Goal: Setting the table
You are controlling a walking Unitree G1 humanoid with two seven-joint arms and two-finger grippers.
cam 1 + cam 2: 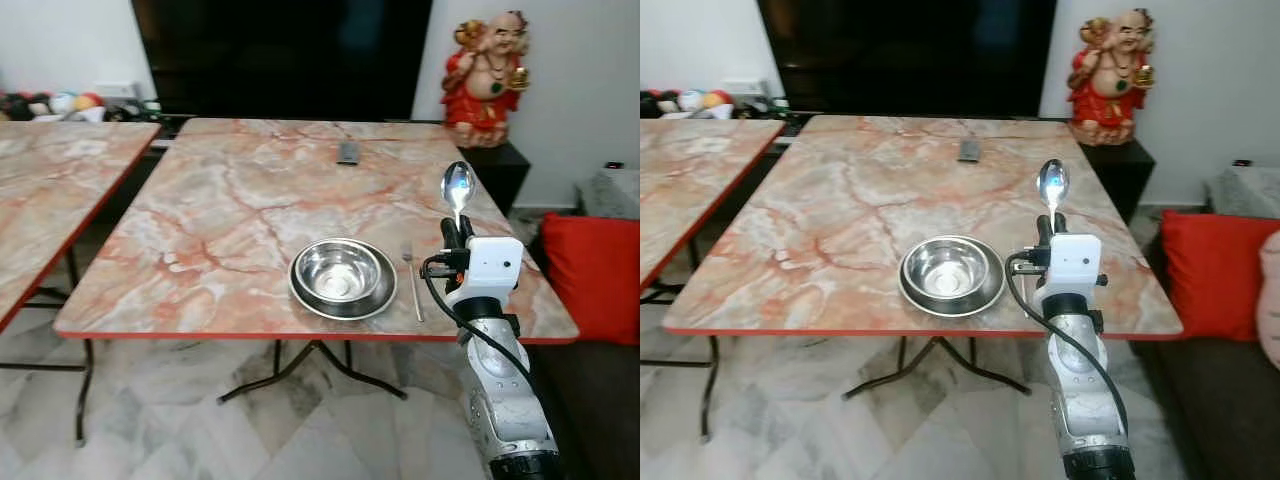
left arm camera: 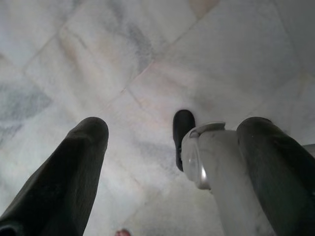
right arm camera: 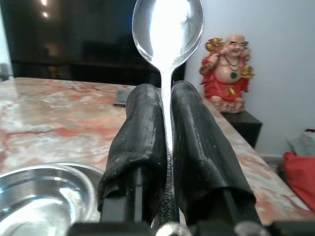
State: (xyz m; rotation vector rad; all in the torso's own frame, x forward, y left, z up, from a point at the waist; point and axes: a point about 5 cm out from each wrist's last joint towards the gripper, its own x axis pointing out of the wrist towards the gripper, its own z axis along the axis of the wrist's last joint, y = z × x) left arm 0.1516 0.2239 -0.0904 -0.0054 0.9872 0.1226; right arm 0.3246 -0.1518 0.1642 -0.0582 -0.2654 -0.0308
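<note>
Left eye view: right gripper (image 1: 457,232) raised over the near right part of the square marble-patterned table with red edging (image 1: 230,215), black fingers clamped on the handle of a shiny silver metal spoon (image 1: 458,186), bowl end up and well above the fingertips. To the gripper's left, resting on the tabletop, a round polished steel bowl (image 1: 342,277); between bowl and gripper, flat on the table, a slim silver fork (image 1: 411,280), lengthwise toward the far edge. Far beyond the gripper, near the table's far edge, a small dark rectangular remote-like object (image 1: 347,152); beyond and to the right, a red and gold laughing figurine (image 1: 487,78) on a low black stand; right of the arm, a red cushion (image 1: 592,276). Off to the left, a second marble-patterned table (image 1: 55,190). Right eye view: same layout, spoon upright in the closed fingers, bowl just left of the wrist. Left wrist view: left gripper (image 2: 170,137) pointing down at pale marble floor tiles (image 2: 98,59), its two black fingers (image 2: 74,167) spread wide apart, nothing between them. Right wrist view: both black fingers (image 3: 142,147) pressed tight against the spoon handle from either side, spoon bowl rising straight above the tips; steel bowl low to one side, figurine beyond.
</note>
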